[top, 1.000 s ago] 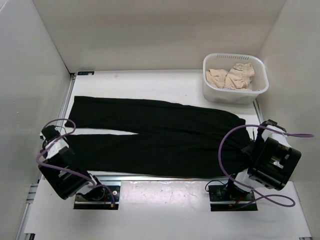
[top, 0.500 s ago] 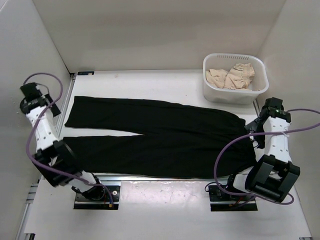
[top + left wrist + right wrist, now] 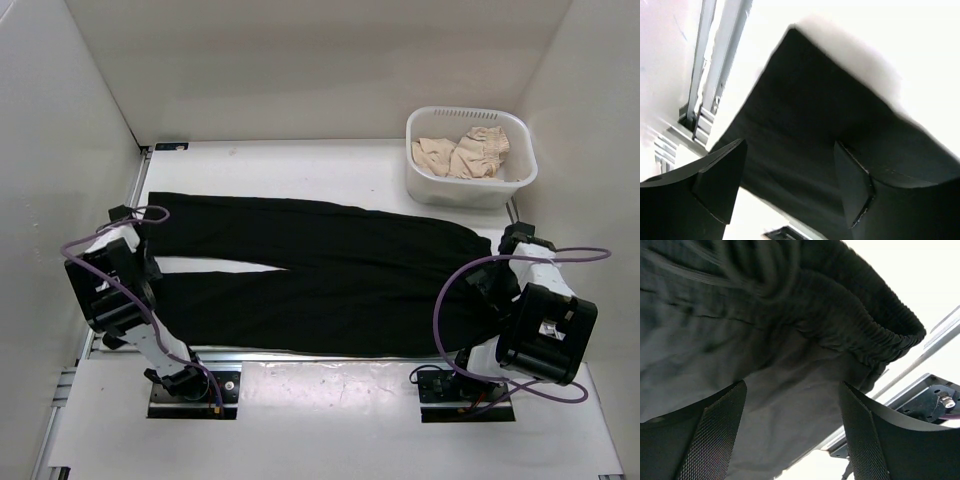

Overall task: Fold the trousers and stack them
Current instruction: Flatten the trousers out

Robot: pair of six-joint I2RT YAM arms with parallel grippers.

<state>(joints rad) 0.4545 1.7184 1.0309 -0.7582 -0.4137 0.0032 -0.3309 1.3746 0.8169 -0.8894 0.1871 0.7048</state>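
Note:
The black trousers lie spread flat across the table, legs pointing left and the elastic waistband at the right. My left gripper hovers over the leg ends at the left. In the left wrist view the left gripper is open above the dark cloth of the trousers, with nothing pinched. My right gripper is over the waist end. The right wrist view shows the right gripper open, its mesh fingers straddling the fabric of the trousers just below the waistband.
A white basket with beige garments stands at the back right corner. White walls enclose the table on three sides. A metal rail runs along the near edge by the arm bases, and another rail along the left side.
Both arms swung up and outward, then came back down: the left onto the leg ends, the right onto the waist end. The trousers have not moved.

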